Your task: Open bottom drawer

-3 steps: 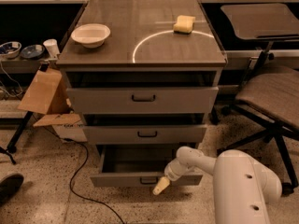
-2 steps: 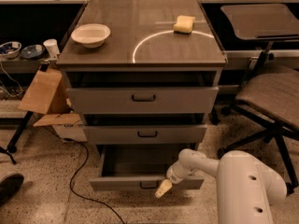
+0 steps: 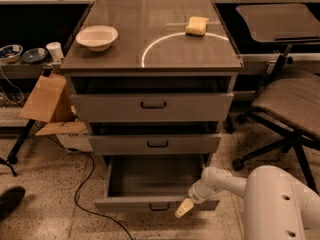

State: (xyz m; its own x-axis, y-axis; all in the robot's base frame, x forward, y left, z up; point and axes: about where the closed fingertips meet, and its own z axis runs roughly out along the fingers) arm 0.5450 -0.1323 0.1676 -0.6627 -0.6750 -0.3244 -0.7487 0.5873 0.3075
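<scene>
The bottom drawer (image 3: 130, 204) is pulled well out of the grey cabinet, showing its plain grey inside. Its short front panel carries a small black bar handle (image 3: 159, 207) at centre. My gripper (image 3: 184, 208) sits at the front panel, just right of the handle, with its tan fingertips pointing down-left. The white arm (image 3: 225, 181) reaches in from the lower right. The middle drawer (image 3: 155, 144) and the top drawer (image 3: 152, 106) each stand slightly ajar above it.
A white bowl (image 3: 97, 36) and a yellow sponge (image 3: 196, 25) lie on the cabinet top. A cardboard box (image 3: 47, 101) leans at the left. A black cable (image 3: 82, 184) runs over the floor. An office chair (image 3: 287, 109) stands at the right.
The bottom drawer has come further out towards me. My gripper has moved forward with its front panel.
</scene>
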